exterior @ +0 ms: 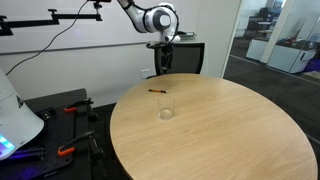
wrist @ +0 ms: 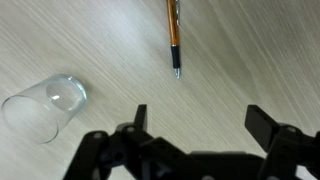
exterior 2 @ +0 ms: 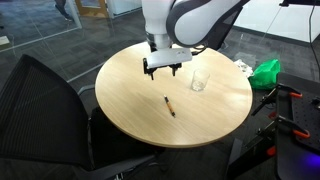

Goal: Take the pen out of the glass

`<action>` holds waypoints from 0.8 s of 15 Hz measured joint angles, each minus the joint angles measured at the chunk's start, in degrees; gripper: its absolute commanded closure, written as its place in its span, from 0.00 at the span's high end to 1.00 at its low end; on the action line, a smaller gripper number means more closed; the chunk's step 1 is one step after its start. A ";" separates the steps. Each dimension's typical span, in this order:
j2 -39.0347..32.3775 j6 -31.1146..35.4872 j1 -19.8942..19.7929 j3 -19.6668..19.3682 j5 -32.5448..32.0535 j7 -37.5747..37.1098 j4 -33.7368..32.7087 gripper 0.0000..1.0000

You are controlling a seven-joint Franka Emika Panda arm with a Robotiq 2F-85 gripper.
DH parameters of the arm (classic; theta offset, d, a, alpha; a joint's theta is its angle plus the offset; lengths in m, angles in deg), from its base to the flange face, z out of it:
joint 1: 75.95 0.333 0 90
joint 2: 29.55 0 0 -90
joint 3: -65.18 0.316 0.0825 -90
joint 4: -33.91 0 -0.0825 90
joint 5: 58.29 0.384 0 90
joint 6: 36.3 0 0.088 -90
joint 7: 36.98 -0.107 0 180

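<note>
The pen [wrist: 173,35], thin with an orange barrel and dark tip, lies flat on the round wooden table [exterior 2: 130,100], outside the glass. It shows in both exterior views [exterior: 157,91] [exterior 2: 170,106]. The clear glass [wrist: 48,108] stands upright and empty a short way from the pen [exterior: 166,108] [exterior 2: 200,80]. My gripper [wrist: 200,120] is open and empty, hanging above the table [exterior 2: 166,68] [exterior: 163,47], apart from both pen and glass.
A black office chair [exterior 2: 45,110] stands at the table's edge and another [exterior: 180,57] behind the table. A green object [exterior 2: 266,71] lies beside the table. Red-handled clamps [exterior: 68,150] and a white lamp [exterior: 15,120] are off to one side.
</note>
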State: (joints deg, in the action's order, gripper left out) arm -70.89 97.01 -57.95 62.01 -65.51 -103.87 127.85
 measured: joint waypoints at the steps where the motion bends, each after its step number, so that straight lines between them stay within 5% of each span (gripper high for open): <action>1: 2.40 -1.01 0.82 -0.45 -0.48 -1.08 1.27 1.00; 12: 25.74 -10.12 4.84 3.09 -13.13 -12.71 16.99 1.00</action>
State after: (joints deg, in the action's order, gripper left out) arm -45.15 86.89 -53.12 65.09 -78.63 -116.58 144.84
